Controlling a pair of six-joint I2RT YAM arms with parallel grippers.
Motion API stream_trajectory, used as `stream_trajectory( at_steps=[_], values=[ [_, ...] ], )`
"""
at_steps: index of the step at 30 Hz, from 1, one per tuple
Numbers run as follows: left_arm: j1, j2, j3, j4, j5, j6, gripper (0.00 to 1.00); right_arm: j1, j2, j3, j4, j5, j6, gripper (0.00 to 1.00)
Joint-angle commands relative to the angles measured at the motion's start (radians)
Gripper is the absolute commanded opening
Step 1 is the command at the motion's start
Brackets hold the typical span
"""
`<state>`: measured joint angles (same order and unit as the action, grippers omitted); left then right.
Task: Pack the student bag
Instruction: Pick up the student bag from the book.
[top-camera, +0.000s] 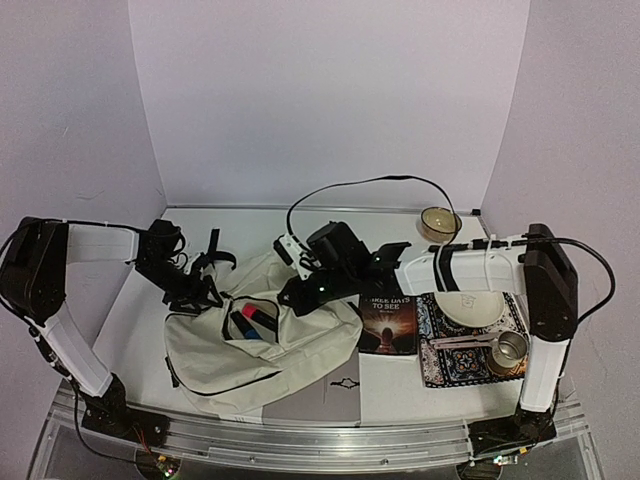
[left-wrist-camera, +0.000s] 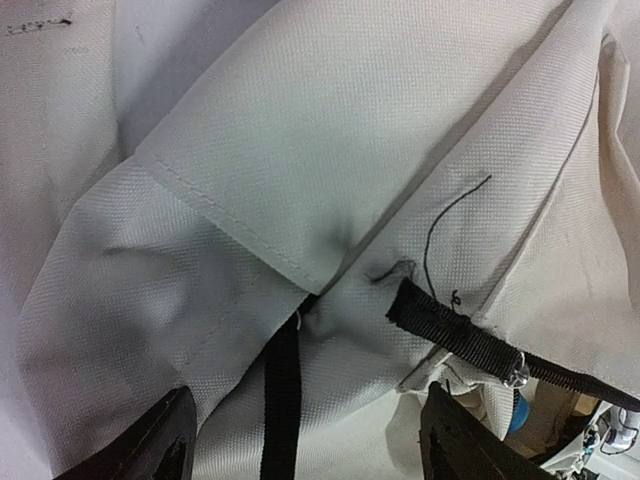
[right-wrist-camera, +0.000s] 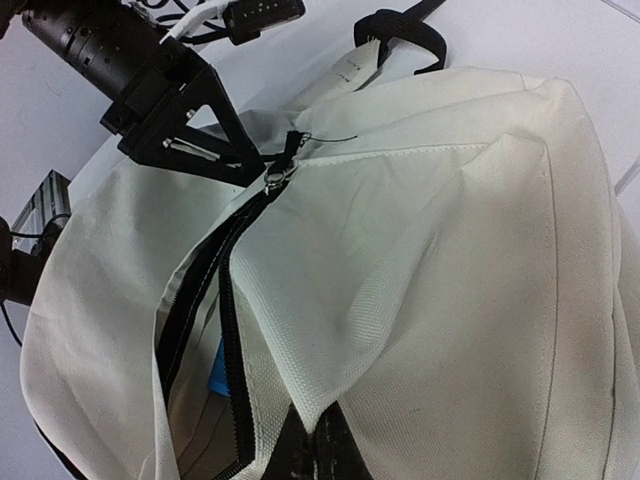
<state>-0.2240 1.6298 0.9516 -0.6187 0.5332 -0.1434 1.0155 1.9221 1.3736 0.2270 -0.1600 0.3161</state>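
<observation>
On worktop (top-camera: 400, 392): student bag (top-camera: 270, 350) centre-left, book (top-camera: 388, 325) just right of it. Mat (top-camera: 440, 372) just right of book, w/ plate (top-camera: 478, 307) on far part, cup (top-camera: 510, 348) near-right. Bowl (top-camera: 438, 224) far back, behind plate.

A white tabletop (top-camera: 400, 390) is seen boxed in on three sides by plain lilac walls (top-camera: 330, 100), evenly lit.

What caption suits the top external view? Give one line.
Right gripper pinches fabric of the open student bag; open left gripper sits at its zipper end; a book lies alongside.
</observation>
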Motion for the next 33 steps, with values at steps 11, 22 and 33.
stream_trajectory(
  at_steps=[11,22,33],
  values=[
    [-0.074,0.020,0.006,0.111,0.177,-0.011,0.22,-0.029,-0.046,-0.021,0.066,-0.031,0.032,0.00],
    [-0.074,-0.186,0.024,0.131,0.172,-0.053,0.00,-0.031,-0.086,-0.044,0.009,-0.021,-0.012,0.09],
    [-0.088,-0.295,0.097,0.131,0.183,-0.031,0.00,-0.032,-0.105,0.098,-0.123,-0.006,-0.043,0.52]
  ],
)
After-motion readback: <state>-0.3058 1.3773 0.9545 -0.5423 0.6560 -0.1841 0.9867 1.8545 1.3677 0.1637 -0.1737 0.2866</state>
